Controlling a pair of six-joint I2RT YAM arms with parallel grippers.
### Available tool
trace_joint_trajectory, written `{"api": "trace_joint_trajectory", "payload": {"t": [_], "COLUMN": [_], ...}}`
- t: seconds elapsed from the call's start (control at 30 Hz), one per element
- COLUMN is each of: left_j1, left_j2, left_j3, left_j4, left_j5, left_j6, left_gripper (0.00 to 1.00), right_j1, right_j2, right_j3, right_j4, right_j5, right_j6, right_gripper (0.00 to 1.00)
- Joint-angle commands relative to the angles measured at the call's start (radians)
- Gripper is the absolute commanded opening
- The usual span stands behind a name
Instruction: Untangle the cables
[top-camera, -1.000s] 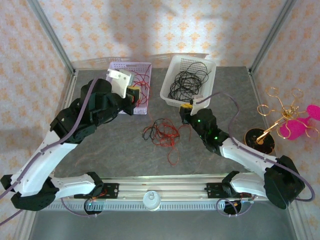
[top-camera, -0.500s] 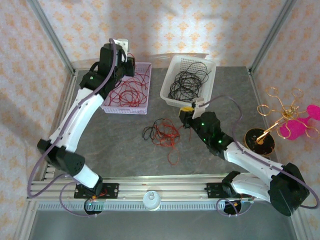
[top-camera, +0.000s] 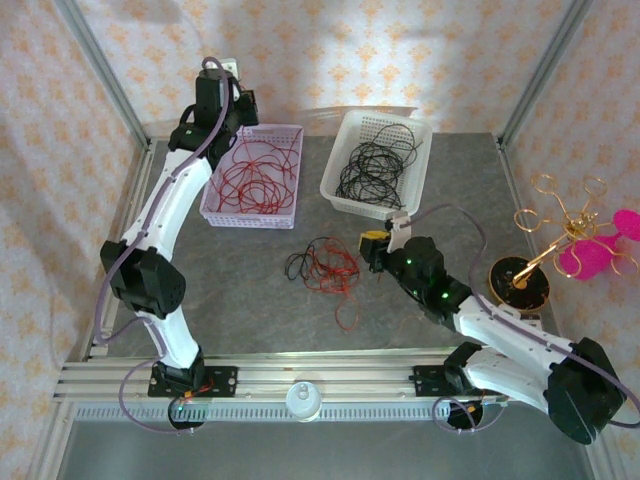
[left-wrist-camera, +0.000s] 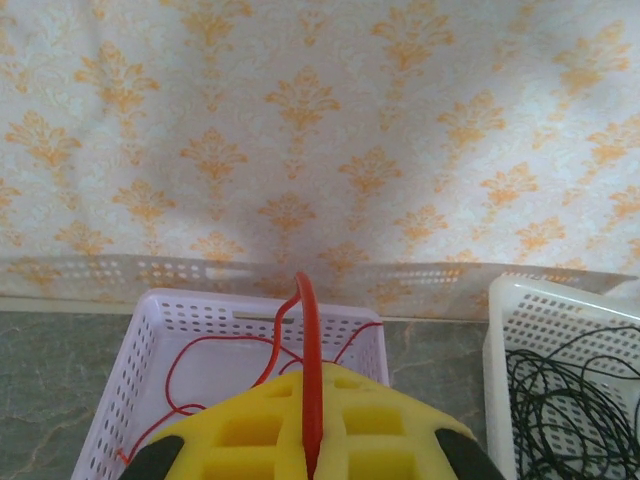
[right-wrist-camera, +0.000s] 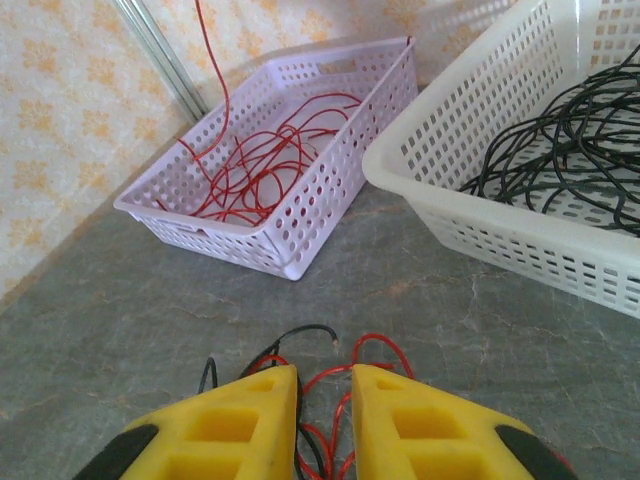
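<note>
The fingers (left-wrist-camera: 240, 435) of the left gripper (left-wrist-camera: 310, 400) are pressed together on a single red wire (left-wrist-camera: 307, 340). The wire arches up out of the pinch and trails down into the lilac basket (left-wrist-camera: 140, 340) below. From above, that basket sits at about eleven o'clock on the table (top-camera: 230, 290). The gripper hangs high over its far rim, probably so the whole strand can hang free and coil in with the other red wires. At about one o'clock the white basket (top-camera: 340, 190) holds the black wires (top-camera: 372, 165), so the sorting looks to be by colour. The unsorted tangle (top-camera: 320, 266) of red and black cables lies near the table's middle. On its three o'clock side the right gripper (right-wrist-camera: 325, 395) hovers well above the table, its fingers (right-wrist-camera: 235, 420) a narrow gap apart. Strands run under them, but none is visibly pinched, so it is likely placed to pick the next strand.
</note>
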Motion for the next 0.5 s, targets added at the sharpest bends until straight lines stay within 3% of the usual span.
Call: {"api": "trace_joint_trajectory", "payload": {"t": [0.0,0.33,0.47], "left_j1": [0.015,0.024,0.024], "left_j2": [0.064,0.144,0.176], "left_j3": [0.004,-0.166,-0.211], "left_j4": [0.044,0.284,0.303], "left_j5": [0.015,0.128,0.119], "left_j6": [-0.046,-0.082,-0.115], "left_gripper": [0.0,0.0,0.0], "right_j1": [0.005,0.009,0.017], "right_j2": [0.013,0.171,0.269], "right_j3": [-0.021,-0.109,-0.12], "right_j4": [0.057,0.425,0.512], "right_j5": [-0.017,-0.018,-0.028], "right_j6": [-0.013,0.008,0.027], "right_gripper": [0.21,0.21,0.2]}}
